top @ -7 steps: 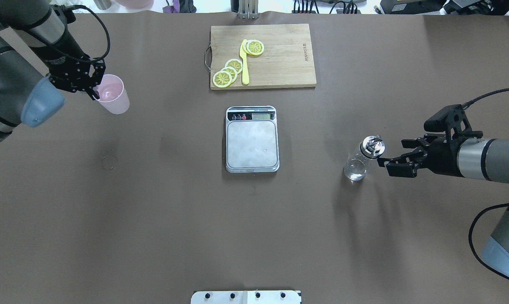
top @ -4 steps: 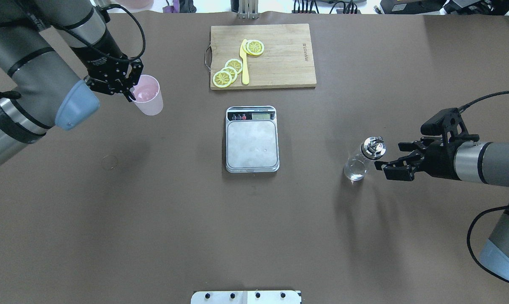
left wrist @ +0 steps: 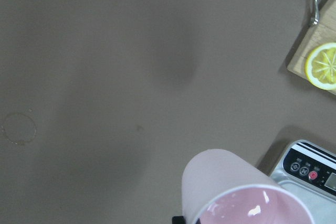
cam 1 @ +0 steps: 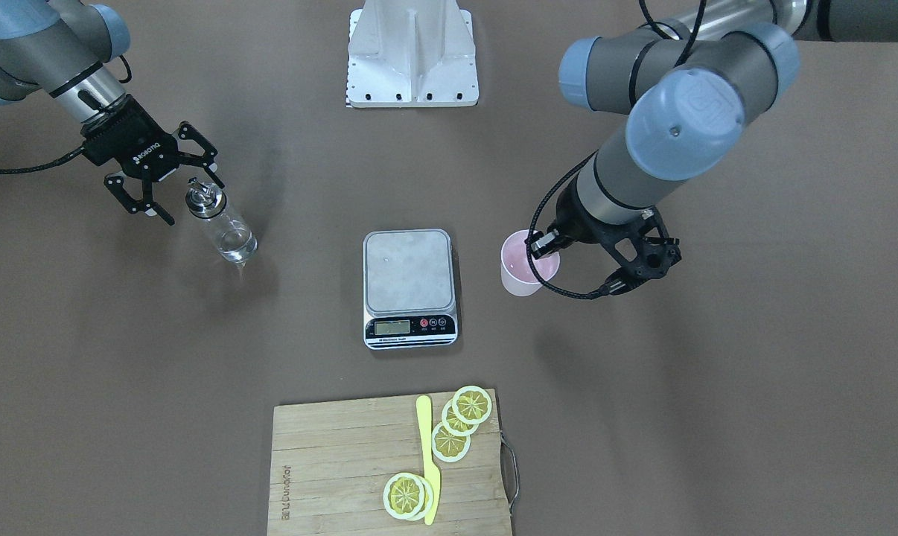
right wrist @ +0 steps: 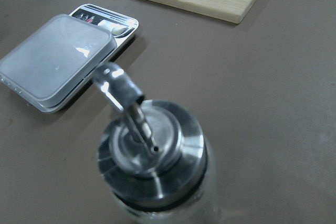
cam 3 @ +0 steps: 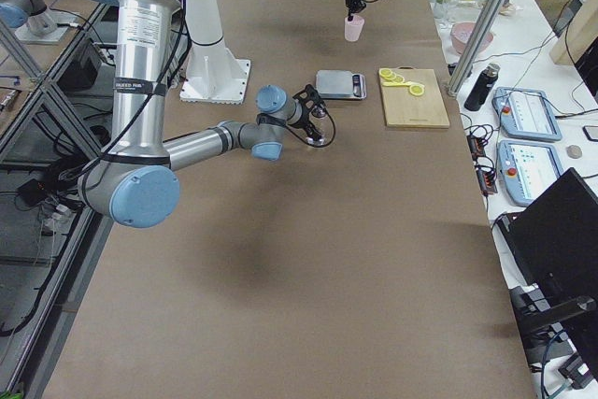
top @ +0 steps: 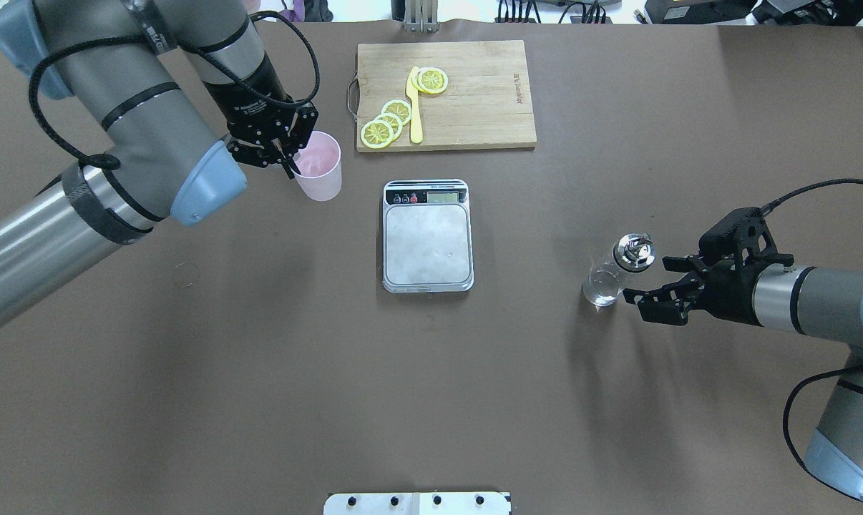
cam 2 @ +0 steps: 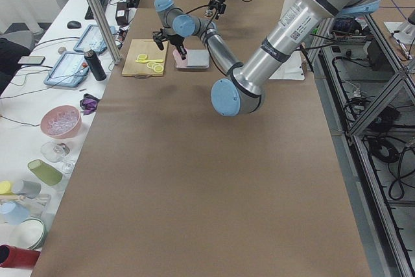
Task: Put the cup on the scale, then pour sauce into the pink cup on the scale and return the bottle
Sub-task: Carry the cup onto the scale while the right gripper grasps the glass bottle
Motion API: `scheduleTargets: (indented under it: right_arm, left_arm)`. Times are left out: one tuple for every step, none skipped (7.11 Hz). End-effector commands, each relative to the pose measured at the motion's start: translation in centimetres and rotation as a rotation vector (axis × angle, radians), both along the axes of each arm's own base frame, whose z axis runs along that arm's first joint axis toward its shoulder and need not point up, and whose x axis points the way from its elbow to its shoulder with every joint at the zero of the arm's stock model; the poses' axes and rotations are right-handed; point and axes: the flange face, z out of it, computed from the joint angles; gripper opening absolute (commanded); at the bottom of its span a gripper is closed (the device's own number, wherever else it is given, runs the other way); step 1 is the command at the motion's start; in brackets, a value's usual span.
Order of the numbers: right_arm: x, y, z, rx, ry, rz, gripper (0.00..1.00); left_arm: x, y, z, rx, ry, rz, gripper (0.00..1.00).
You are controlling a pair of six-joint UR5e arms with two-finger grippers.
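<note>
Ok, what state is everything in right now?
scale: platform bare.
cup: upright, looks empty, not yet on the scale.
left gripper: shut on the cup's rim.
bottle: standing upright, cap on, ungripped.
right gripper: open beside the bottle.
lemon slices: cut, on the cutting board.

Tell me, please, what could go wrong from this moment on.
The left tool pinches the cup by one side of its rim only, so it may slip or land tilted on the scale. The right tool is open right beside the slim bottle; a slight misalignment could knock it over.
</note>
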Motion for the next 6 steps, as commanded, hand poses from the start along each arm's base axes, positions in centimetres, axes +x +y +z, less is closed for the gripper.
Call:
scheduleTargets:
  right_arm:
    - [-0.6,0.2,-0.2,0.039,-0.01,0.026,1.0]
    - [-0.6,0.1,-0.3,0.093,-0.013,0.043,1.0]
    - [-0.4,0.0,-0.4,0.125,-0.018,0.069,1.0]
    - [-0.3,-0.1,-0.3,0.141,-0.023,0.086,1.0]
    - [-0.6,0.2,-0.6,0.16,-0.038,0.104,1.0]
    - [-1.1,0.7,-0.6,0.168,-0.043,0.113,1.0]
  left_arm:
    - [3.4,0.7,-2.1,-0.014,-0.017,-0.003,0.0]
    - [4.7,0.1,-3.4,-0.023,-0.02,-0.002,0.0]
    - [5.3,-0.1,-4.2,-0.038,-0.008,-0.023,0.0]
    - [7.6,0.2,-4.1,-0.054,0.006,-0.037,0.0]
    - [9.7,0.0,-5.8,-0.053,0.009,-0.055,0.0]
    - [12.1,0.3,-6.5,-0.041,-0.015,-0.068,0.0]
